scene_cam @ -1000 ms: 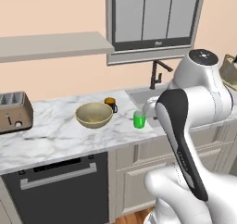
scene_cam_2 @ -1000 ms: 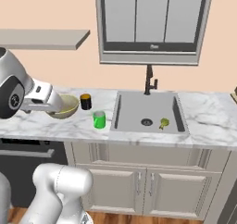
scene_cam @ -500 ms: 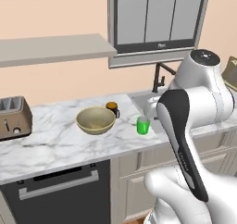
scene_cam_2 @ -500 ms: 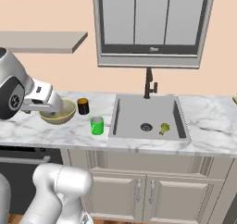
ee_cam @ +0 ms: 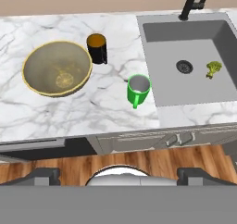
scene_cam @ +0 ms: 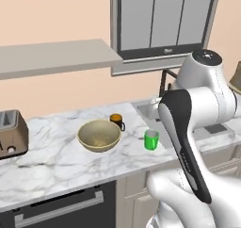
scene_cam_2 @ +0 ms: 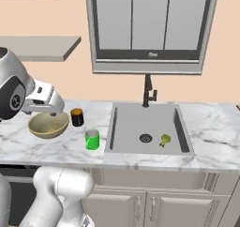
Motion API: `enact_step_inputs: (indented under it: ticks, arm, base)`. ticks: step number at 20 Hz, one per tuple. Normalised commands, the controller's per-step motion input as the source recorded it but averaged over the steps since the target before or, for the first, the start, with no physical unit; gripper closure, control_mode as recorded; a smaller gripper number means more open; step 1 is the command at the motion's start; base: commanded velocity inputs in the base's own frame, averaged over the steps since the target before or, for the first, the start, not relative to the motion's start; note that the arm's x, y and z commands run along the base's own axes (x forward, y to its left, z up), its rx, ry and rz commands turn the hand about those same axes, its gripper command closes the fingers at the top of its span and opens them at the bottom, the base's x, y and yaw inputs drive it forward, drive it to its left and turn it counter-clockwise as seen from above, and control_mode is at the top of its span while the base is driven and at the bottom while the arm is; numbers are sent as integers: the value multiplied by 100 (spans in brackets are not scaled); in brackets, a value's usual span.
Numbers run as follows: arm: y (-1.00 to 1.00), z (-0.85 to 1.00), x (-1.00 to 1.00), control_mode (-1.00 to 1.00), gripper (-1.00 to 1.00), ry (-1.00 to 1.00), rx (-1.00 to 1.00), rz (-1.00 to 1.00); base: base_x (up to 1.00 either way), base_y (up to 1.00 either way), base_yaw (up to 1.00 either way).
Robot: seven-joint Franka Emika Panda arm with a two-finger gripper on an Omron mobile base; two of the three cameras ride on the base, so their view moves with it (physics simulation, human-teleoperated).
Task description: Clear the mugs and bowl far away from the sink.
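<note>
On the marble counter left of the sink (ee_cam: 187, 61) (scene_cam_2: 145, 130) lie a wide tan bowl (ee_cam: 56, 68) (scene_cam: 99, 135) (scene_cam_2: 48, 124), a black mug (ee_cam: 97, 47) (scene_cam: 116, 120) (scene_cam_2: 77, 117) with an orange inside, and a bright green mug (ee_cam: 138, 89) (scene_cam: 151, 140) (scene_cam_2: 92, 139). The green mug stands closest to the basin's left rim, the black mug just behind the bowl's right side. My gripper (ee_cam: 119, 176) (scene_cam_2: 45, 109) hangs high over the counter's front edge, above the bowl in the right base view. Its jaws are open and hold nothing.
A black faucet (scene_cam_2: 149, 92) rises behind the sink and a small green vegetable (ee_cam: 213, 69) lies in the basin. A toaster (scene_cam: 9, 133) stands at the counter's far left. A wall shelf (scene_cam: 56, 55) and a window hang above. Cabinet fronts run under the counter.
The whole scene has shifted in both base views, so the camera has moved. Bowl and mugs keep their places on the counter. The gripper stays open.
</note>
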Motion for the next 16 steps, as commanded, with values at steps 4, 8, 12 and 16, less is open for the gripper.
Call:
enact_step_inputs:
  ticks: [4, 8, 12, 16]
  arm:
    - [0, 0, 0, 100, -100, 0, 0, 0]
    - [0, 0, 0, 100, -100, 0, 0, 0]
    - [0, 0, 0, 100, -100, 0, 0, 0]
    - [0, 0, 0, 100, -100, 0, 0, 0]
  base:
    - [21, 0, -18]
    - [10, 0, -19]
    - [0, 0, -22]
    - [0, 0, -23]
